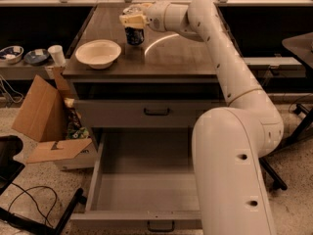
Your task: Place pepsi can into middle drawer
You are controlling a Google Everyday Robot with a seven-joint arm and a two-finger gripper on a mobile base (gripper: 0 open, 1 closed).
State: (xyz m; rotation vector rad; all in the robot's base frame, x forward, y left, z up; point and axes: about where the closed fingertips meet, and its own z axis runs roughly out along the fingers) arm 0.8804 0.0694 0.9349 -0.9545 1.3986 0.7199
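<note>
The pepsi can (134,35), dark blue, stands upright at the back of the brown cabinet top (181,58), right of the cream bowl. My gripper (133,21) reaches in from the right and sits over the can's top, its cream fingers shut on the can. The can's base is at or just above the surface. The middle drawer (146,185) is pulled fully out below, grey and with nothing in it, its small dark handle (160,225) at the front edge. My arm's white body covers the drawer's right side.
A cream bowl (98,53) sits on the cabinet top left of the can. The upper drawer front (156,112) is shut. An open cardboard box (46,119) stands left of the cabinet. A white cup (57,55) and small bowls (12,54) sit on a low shelf.
</note>
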